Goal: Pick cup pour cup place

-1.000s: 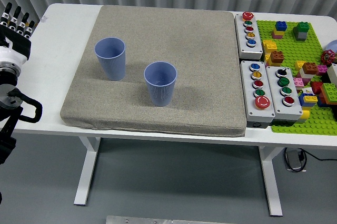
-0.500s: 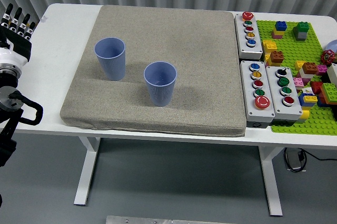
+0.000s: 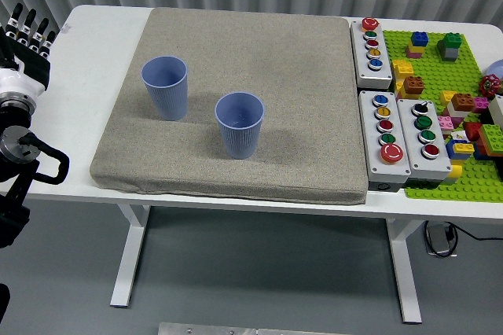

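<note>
1. Head view: your left hand (image 3: pixel 25 44) sits at the table's (image 3: pixel 94 36) left edge, fingers straight and apart, holding nothing.
2. Two blue cups stand upright on the grey mat (image 3: pixel 259 60): far cup (image 3: pixel 165 87) toward the mat's left edge, near cup (image 3: pixel 240 125) closer to its front edge, well apart.
3. Button boxes (image 3: pixel 385 127) and the green brick plate (image 3: pixel 456 115) fill the table's right side.

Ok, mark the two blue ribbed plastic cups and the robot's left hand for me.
Far-left blue ribbed plastic cup (image 3: pixel 166 91), head view, outer wall.
Near-centre blue ribbed plastic cup (image 3: pixel 240 135), head view, outer wall.
Left hand (image 3: pixel 25 46), head view, back of the hand.
</note>
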Motion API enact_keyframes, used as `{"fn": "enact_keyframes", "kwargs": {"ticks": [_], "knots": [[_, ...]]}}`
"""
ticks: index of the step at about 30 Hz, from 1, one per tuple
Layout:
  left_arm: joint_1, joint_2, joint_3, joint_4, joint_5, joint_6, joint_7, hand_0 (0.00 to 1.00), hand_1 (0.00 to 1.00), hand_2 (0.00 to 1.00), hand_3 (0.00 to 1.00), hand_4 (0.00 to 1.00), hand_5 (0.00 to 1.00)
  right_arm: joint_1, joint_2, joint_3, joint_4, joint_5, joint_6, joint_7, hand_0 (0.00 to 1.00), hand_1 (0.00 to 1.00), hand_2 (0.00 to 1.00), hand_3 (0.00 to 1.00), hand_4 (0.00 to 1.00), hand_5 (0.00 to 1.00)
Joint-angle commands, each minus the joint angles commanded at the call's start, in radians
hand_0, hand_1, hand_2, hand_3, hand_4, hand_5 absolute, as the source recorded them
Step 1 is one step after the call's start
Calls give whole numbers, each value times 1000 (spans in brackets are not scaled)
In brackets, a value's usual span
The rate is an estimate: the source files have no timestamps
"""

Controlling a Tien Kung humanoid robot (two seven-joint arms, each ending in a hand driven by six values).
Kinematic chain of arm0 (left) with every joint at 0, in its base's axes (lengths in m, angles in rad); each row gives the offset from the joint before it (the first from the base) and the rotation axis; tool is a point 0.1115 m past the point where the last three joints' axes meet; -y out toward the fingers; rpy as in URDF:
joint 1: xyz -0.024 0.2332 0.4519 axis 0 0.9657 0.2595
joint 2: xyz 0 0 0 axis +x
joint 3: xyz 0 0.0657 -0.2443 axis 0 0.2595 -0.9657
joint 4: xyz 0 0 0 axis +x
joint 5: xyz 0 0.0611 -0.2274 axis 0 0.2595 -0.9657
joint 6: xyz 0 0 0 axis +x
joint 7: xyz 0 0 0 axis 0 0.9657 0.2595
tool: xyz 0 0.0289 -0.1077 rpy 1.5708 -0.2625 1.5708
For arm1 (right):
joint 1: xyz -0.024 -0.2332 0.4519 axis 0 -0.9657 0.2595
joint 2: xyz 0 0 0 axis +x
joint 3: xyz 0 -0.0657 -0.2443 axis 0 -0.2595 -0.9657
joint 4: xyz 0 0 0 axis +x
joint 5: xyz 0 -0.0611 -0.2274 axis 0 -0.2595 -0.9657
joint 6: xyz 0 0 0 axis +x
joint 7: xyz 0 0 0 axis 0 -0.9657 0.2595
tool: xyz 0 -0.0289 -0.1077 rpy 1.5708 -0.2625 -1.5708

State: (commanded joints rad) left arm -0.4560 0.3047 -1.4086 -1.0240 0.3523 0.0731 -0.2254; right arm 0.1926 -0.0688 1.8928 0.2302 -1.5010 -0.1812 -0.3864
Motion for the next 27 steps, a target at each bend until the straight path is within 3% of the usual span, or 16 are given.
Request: {"fn": "enact_keyframes", "kwargs": {"ticks": [8,9,27], "knots": [[23,-1,-5,-8,6,-1,5,943,923,984,973,820,998,-15,2,5,1,-7,-2,0,694,668,610,612,2,296],[23,-1,-7,-8,10,-1,4,943,922,984,975,854,998,-16,2,5,1,-5,-3,1,694,668,610,612,2,299],[21,-4,-21,-22,27,3,7,940,920,979,978,850,998,-13,2,-11,-2,44,-20,11,693,668,610,612,2,307]]}}
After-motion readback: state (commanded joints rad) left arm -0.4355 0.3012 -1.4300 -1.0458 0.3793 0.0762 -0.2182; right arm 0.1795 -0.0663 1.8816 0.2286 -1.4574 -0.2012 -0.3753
